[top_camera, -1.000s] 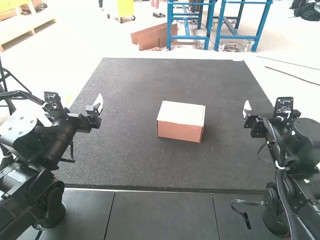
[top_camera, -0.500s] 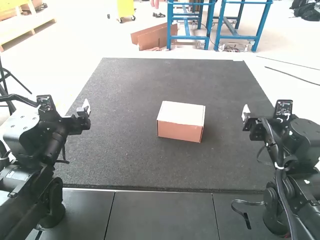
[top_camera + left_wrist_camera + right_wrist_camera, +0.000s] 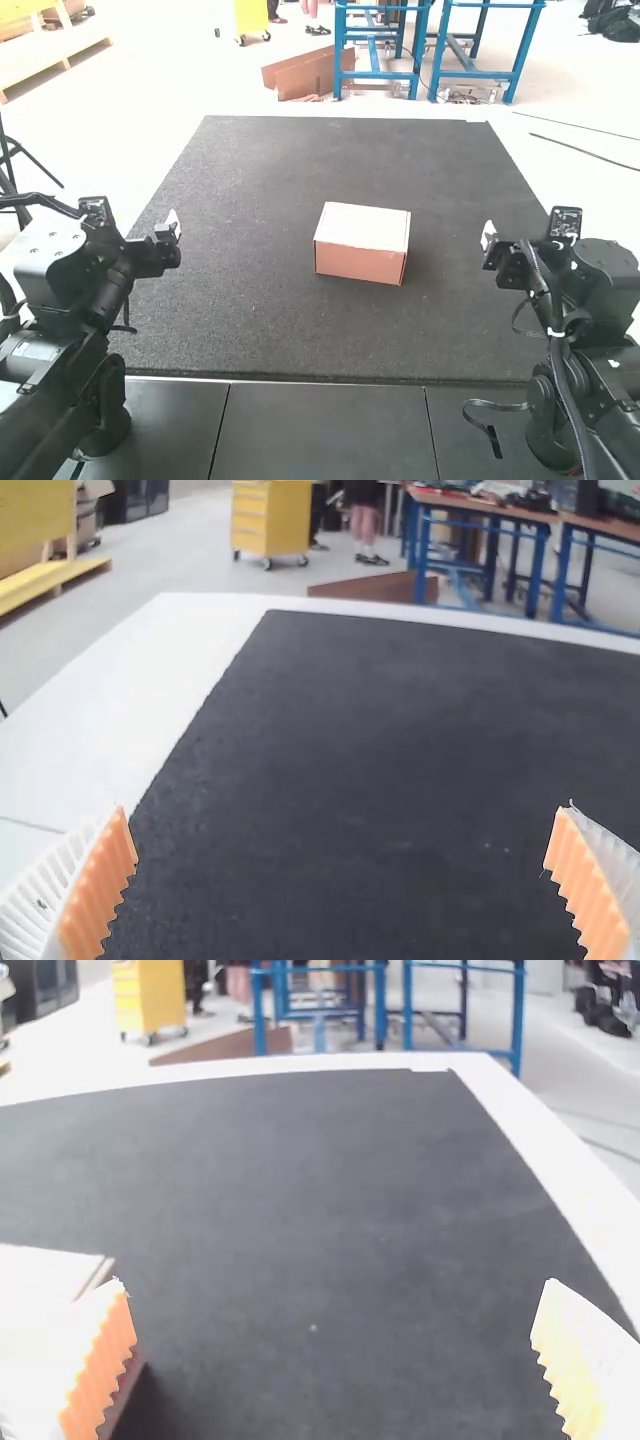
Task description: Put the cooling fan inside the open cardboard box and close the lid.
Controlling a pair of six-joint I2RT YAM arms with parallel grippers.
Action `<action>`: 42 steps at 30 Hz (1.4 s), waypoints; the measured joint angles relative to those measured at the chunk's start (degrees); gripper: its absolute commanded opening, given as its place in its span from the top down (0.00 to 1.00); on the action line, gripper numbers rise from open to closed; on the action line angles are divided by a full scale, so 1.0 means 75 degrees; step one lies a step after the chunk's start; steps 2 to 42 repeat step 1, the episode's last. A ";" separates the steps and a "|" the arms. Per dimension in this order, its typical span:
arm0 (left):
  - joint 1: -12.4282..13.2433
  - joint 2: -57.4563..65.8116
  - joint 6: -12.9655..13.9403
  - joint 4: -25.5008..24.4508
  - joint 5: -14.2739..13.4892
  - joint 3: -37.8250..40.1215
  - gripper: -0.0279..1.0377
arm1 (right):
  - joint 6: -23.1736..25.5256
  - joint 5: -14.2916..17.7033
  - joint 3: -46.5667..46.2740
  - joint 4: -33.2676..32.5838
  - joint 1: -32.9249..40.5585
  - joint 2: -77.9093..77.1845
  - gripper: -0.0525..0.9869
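Note:
A small cardboard box (image 3: 362, 241) sits in the middle of the black mat (image 3: 280, 180) with its lid flaps down flat. My left gripper (image 3: 168, 232) hovers over the mat's left edge, well left of the box, its ribbed white fingers (image 3: 95, 885) spread wide with nothing between them. At the mat's right edge my right gripper (image 3: 490, 243) stands open and empty too, pointing over the mat. In the right wrist view a pale corner of the box (image 3: 40, 1270) lies just behind one orange-padded finger (image 3: 95, 1360).
The mat lies on a white table (image 3: 150, 110). A dark strip (image 3: 320, 430) runs along the front edge between the two arm bases. Bare mat surrounds the box on all sides.
The left arm has drawn back to the left, away from the box. The right gripper has sunk slightly. The box has not moved.

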 measured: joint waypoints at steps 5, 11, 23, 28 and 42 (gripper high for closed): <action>0.0000 0.0000 0.0000 0.0003 0.0000 0.0000 0.06 | 0.0015 0.0000 0.0000 0.0003 0.0000 0.0000 0.07; 0.0000 0.0000 0.0000 0.0003 0.0000 0.0000 0.06 | 0.0015 0.0000 0.0000 0.0003 0.0000 0.0000 0.07; 0.0000 0.0000 0.0000 0.0003 0.0000 0.0000 0.06 | 0.0015 0.0000 0.0000 0.0003 0.0000 0.0000 0.07; 0.0000 0.0000 0.0000 0.0003 0.0000 0.0000 0.06 | 0.0015 0.0000 0.0000 0.0003 0.0000 0.0000 0.07; 0.0000 0.0000 0.0000 0.0003 0.0000 0.0000 0.06 | 0.0015 0.0000 0.0000 0.0003 0.0000 0.0000 0.07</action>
